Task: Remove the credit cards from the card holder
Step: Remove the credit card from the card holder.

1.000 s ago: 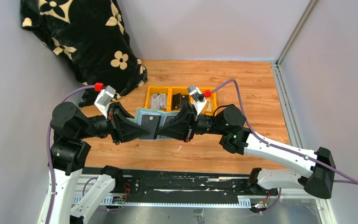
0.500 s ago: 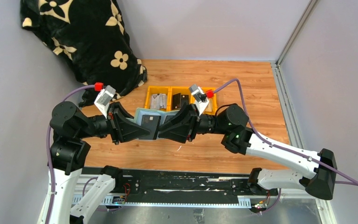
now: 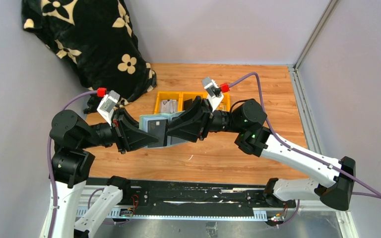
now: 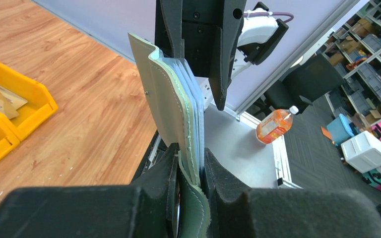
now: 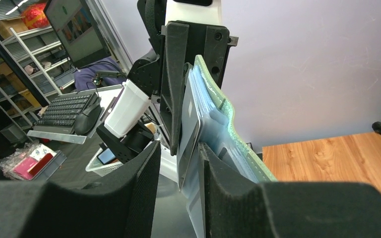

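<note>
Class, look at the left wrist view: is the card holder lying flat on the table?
No, the card holder is clamped in the left end effector, held up off the wooden table.

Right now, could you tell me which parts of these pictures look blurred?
Top external: evenly lit, sharp, the card holder clear. Left wrist: the left end effector is a dark blur up close, holder sharp. Right wrist: the right end effector likewise blurred, background soft.

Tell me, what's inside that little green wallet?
Inside the card holder, pale pockets, pale blue sleeves and one grey card show. Whether more cards sit deeper in the pockets is hidden.
</note>
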Robot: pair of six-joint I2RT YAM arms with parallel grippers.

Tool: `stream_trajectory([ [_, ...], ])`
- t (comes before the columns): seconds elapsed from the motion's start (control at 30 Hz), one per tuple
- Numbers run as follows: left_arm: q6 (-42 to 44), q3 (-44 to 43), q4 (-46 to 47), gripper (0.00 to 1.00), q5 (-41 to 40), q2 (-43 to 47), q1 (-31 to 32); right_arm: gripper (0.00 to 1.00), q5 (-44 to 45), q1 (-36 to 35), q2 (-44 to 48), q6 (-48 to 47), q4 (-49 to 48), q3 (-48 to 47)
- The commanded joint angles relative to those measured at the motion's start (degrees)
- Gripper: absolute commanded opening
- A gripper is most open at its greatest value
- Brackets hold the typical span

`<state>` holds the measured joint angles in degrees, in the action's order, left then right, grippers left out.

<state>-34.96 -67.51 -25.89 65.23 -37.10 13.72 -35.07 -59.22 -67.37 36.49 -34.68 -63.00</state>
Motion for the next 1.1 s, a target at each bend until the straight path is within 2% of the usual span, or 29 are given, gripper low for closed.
stream_trajectory([
  [0.0, -2.4, -1.5, 1.1, 0.08, 7.3, 1.2, 1.1, 0.38, 3.0, 1.1, -2.5, -2.4, 3.0, -2.9],
  [0.17, -2.4, -1.5, 1.5, 0.08, 7.3, 1.3, 1.1, 0.37, 3.6, 0.4, -2.9, -3.0, 4.5, -2.3],
  [0.23, -2.4, -1.3, 1.5, 0.08, 7.3, 1.2, 1.1, 0.27, 2.8, 0.0, -3.7, -2.9, 4.6, -2.7],
  [0.33, -2.0, -1.3, 1.5, 0.09, 7.3, 1.3, 1.1, 0.07, 1.1, 0.0, -4.6, -1.5, 3.6, -3.0],
  [0.4, -1.7, -1.2, 1.2, 0.12, 7.3, 1.5, 1.1, 0.0, 0.3, -0.1, -4.8, -0.6, 2.9, -2.9],
  [0.53, -1.3, -0.2, 1.4, 0.21, 6.7, 1.8, 1.1, 0.0, -1.0, -0.4, -4.7, 0.4, 1.3, -1.9],
  [0.77, -6.3, 3.4, 8.2, 0.22, 6.7, 1.5, 1.1, 0.0, -1.6, -1.2, -5.1, 0.8, 1.1, -0.6],
  [0.93, -8.0, 3.3, 10.2, 0.26, 7.1, 0.7, 1.1, 0.0, -1.7, -1.8, -6.1, 0.3, 2.6, -1.0],
  [1.07, -8.8, 3.2, 11.2, 0.26, 7.8, 0.7, 1.1, 0.0, -0.8, -1.9, -6.4, -0.2, 3.4, -1.1],
])
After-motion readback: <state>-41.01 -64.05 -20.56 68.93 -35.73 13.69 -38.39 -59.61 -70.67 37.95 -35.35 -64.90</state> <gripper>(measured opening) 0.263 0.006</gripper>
